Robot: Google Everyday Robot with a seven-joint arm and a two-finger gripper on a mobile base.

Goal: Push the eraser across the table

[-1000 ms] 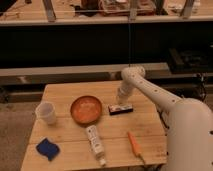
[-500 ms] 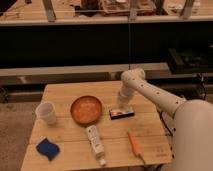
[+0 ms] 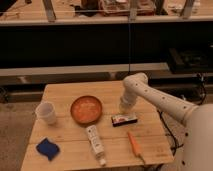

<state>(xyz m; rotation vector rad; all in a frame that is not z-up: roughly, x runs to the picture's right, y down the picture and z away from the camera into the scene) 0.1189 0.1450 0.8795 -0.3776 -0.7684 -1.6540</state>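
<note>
Inspection runs from the left edge of the light wooden plank tabletop [image 3: 60, 95]. A white plastic cup [image 3: 46, 112] stands near the left edge; ahead of it, toward the near corner, lies a crumpled blue cloth [image 3: 48, 148]. Next is a round orange bowl [image 3: 86, 109], then a long white capped tube [image 3: 95, 144] lying lengthwise toward the front.

Right of the bowl lies the small flat dark eraser with a white label [image 3: 124, 119], flat on the boards, its long side running left to right. The end effector [image 3: 125, 106] sits low just behind it, very near or touching; contact cannot be confirmed, and whether it is released or clenched cannot be told. An orange carrot-shaped item [image 3: 134, 143] lies in front, near the right edge.

Assessment: the eraser appears light, stiff and low. Its rubbery underside would likely drag on wood. No hold is needed. Pressure belongs at the middle of the long rear face, low down; an off-centre push would probably spin it.
</note>
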